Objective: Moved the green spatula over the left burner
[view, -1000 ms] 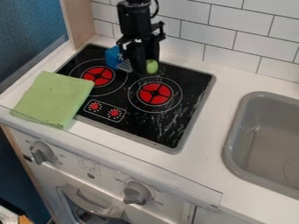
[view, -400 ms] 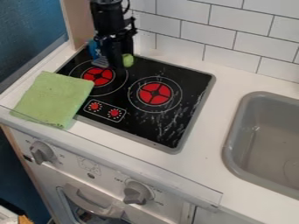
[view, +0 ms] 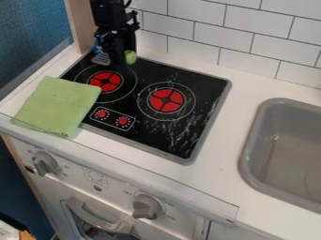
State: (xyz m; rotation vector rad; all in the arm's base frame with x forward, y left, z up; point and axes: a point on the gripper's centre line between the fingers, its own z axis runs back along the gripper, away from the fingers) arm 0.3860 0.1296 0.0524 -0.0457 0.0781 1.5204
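White-tiled wall (view: 235, 23), blue textured panel (view: 31, 33), pale wooden post (view: 80, 23).

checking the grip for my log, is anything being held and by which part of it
A spatula, apparently held along its middle by the pincer, between the slotted head and the green end; the exact spot is hidden.

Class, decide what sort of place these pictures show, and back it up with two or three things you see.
Probably a toy or play kitchen: there is a stovetop with red burners, a grey sink set in the counter, and a tiled wall behind.
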